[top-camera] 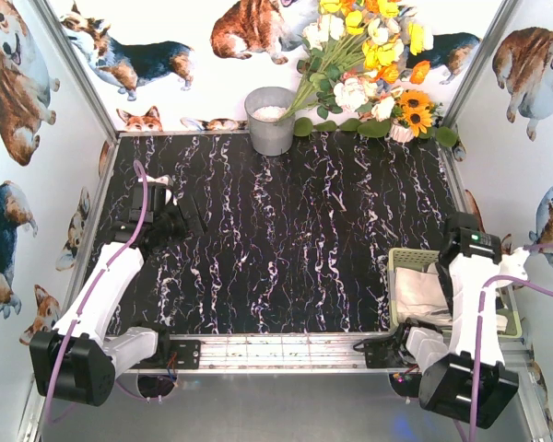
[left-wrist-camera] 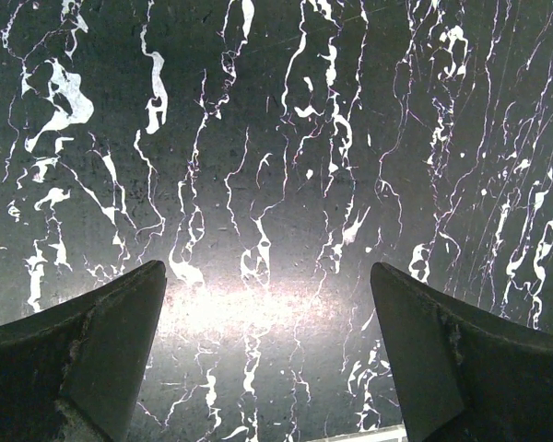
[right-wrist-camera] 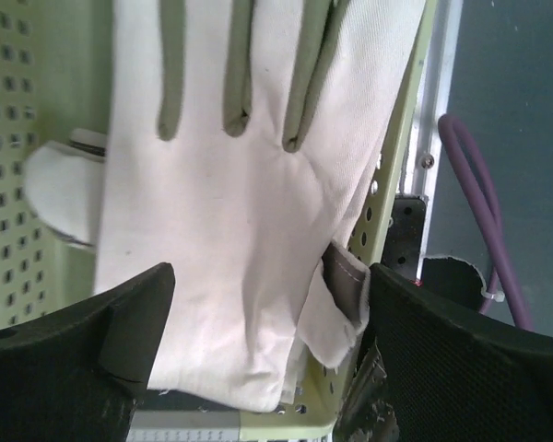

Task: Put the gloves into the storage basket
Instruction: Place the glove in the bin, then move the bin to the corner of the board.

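Left side: the left arm (top-camera: 101, 295) reaches over the left part of the black, white-veined desk (top-camera: 286, 239). The left fingers (left-wrist-camera: 92, 359) are spread wide, nothing between them. The left wrist view shows only bare desk surface below them, with a bright glare patch in the gap.

Back centre: a grey metal bucket (top-camera: 271, 120) stands at the far edge of the desk. To its right is a bunch of yellow, white and orange flowers (top-camera: 369, 64), leaning against the back wall.

Right side: a pale yellow-green basket (top-camera: 401, 253) sits at the near right edge of the desk, partly covered by the right arm (top-camera: 470, 304). A cream glove (right-wrist-camera: 230, 212) lies flat inside it, its cuff toward the camera. The glove's right edge lies against the perforated basket wall. A folded bit of cream fabric with a grey hem (right-wrist-camera: 346, 276) shows there; cannot tell whether it belongs to another glove.

The right fingers (right-wrist-camera: 101, 350) are spread apart above the cuff end of the glove, gripping nothing. Whether they touch the fabric cannot be told. A purple cable (right-wrist-camera: 475, 203) runs outside the basket, on the right.
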